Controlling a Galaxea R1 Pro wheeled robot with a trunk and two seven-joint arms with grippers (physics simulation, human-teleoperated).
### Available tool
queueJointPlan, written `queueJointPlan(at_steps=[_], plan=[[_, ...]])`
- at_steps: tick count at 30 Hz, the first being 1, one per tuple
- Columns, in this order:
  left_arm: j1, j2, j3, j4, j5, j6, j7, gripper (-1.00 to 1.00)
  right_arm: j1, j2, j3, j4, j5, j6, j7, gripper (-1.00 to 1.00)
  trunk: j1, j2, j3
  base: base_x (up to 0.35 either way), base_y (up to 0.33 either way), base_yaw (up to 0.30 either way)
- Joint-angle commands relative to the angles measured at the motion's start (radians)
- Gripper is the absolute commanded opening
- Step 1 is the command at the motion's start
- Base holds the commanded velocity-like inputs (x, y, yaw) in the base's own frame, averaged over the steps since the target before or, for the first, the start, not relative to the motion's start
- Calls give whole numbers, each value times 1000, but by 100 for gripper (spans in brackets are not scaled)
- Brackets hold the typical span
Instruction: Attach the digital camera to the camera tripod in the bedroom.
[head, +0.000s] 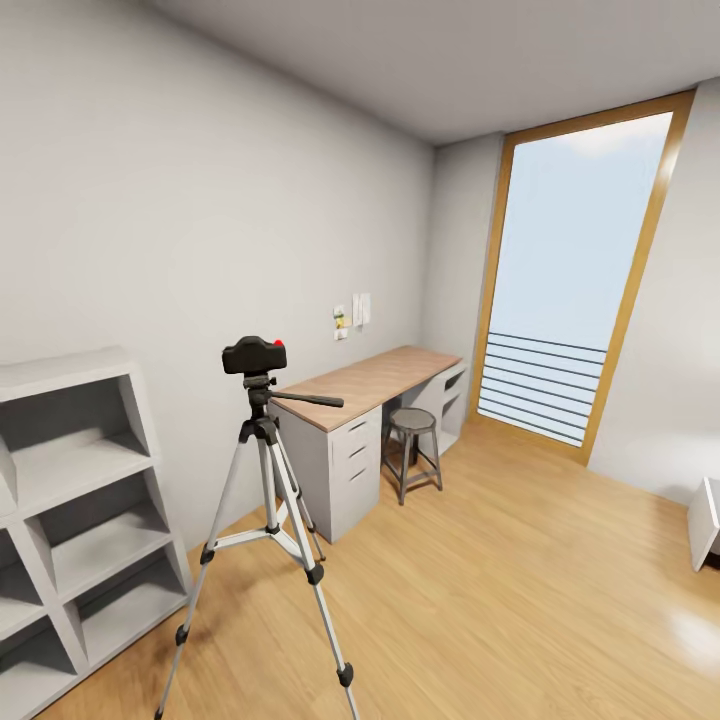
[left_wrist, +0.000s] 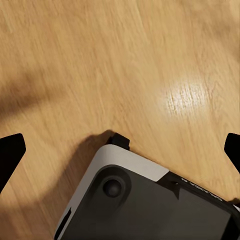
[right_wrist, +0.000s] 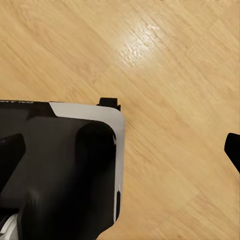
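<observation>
Tripod legs are spreading across the plank floor (head: 520, 600) in the head view: the camera tripod (head: 268, 520) is standing upright near the white cube shelves (head: 75, 510), its black pan handle (head: 305, 399) pointing toward the desk (head: 365, 385). The digital camera (head: 254, 355) is sitting on the tripod head, red button on top. A round stool (head: 413, 450) is standing at the desk's front edge, and a tall wood-framed window (head: 575, 280) is filling the far wall of the bedroom.

Left gripper (left_wrist: 120, 150): fingertips are showing at opposite edges of the wrist view, spread wide, nothing between them, hanging over the floor and the robot base (left_wrist: 150, 205).

Right gripper (right_wrist: 122, 150): fingertips likewise wide apart, holding nothing, over the base corner.
</observation>
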Motion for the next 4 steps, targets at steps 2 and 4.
queueJointPlan(at_steps=[2,4], plan=[[0,0,-8,-1,7,4,4,100,-1,0,-8,1,10,1,2,100,0,-1,0,0,0,0],[0,0,-8,-1,7,5,4,100,-1,1,-8,1,10,-4,2,100,0,-1,0,0,0,0]])
